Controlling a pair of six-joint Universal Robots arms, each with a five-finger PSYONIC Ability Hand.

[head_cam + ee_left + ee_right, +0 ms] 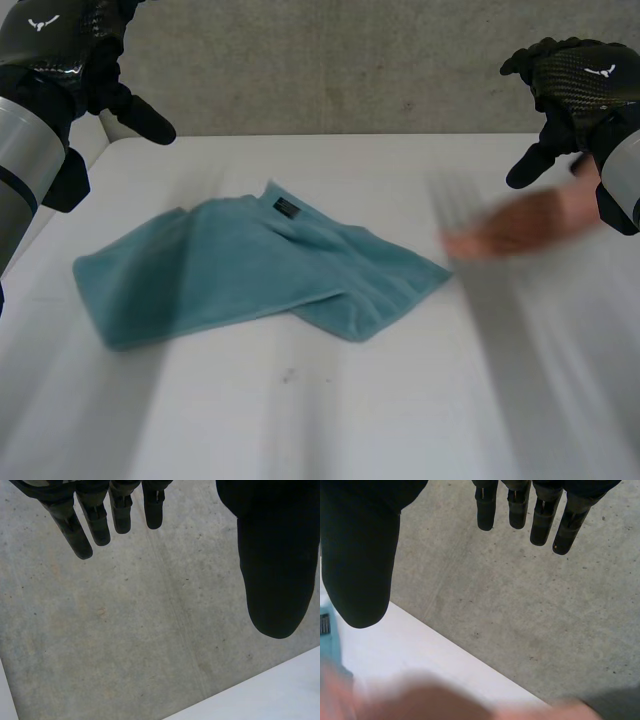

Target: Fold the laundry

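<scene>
Lying in the middle of the white surface (pixel 400 400) is a rumpled blue-green towel (pixel 260 265). The left hand (pixel 60 45) hangs at the far left, fingers straight, holding nothing. The right hand (pixel 580 80) does the same at the far right. A person's hand (pixel 520 228) is just right of the towel.

White table (pixel 330 420), small dark speck (pixel 288 375) on it nr the front, person's hand (pixel 510 228) (blurred, no detail to read) low over the table's right part, fingers pointing left, grey concrete (pixel 330 70) w/ faint marks beyond the far edge.
</scene>
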